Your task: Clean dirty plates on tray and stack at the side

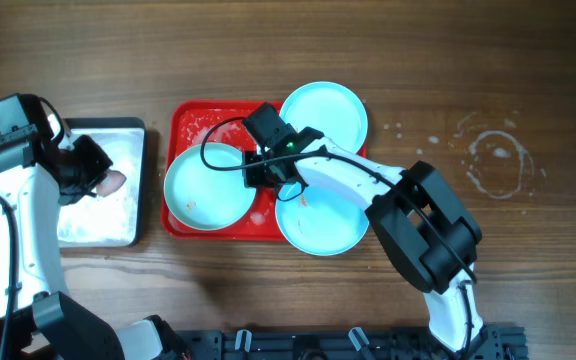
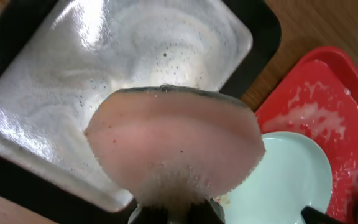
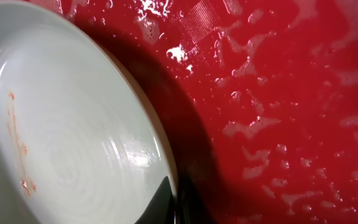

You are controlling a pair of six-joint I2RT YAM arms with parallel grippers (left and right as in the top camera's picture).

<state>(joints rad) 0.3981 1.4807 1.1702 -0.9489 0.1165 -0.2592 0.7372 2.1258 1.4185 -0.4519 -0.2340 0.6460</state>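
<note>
Held plate, pale turquoise, round, glossy, shallow raised rim: it lies on the large red rectangular plastic tray, rim pinched in the right gripper. Jaws narrow, one dark finger inside the rim, the other outside it. Only the tips show, cut off by the bottom of the wrist view. A thin orange-red smear marks the plate's face, well away from the jaws. The plate itself is cut off at that view's left and bottom.

Overhead: the gripper body and its cable cover part of the held plate's rim. Second plate, same kind, sits beyond the jaws and overhangs the tray's far corner. Third plate sits just behind the jaws, toward the robot's base, overhanging the tray's near edge and partly under the white arm. Whether these plates touch under the arm: cannot tell. Bare tray floor with white foam shows beyond the held plate.

Left gripper: clamped on a pink rounded sponge, sudsy at its pinched end; fingers almost wholly hidden behind it. Below these jaws lies a black-rimmed silvery metal tray, filmed with foam. It is near the red tray, with a strip of brown wooden table between. Open table lies well off past the right arm, marked with wet rings.
</note>
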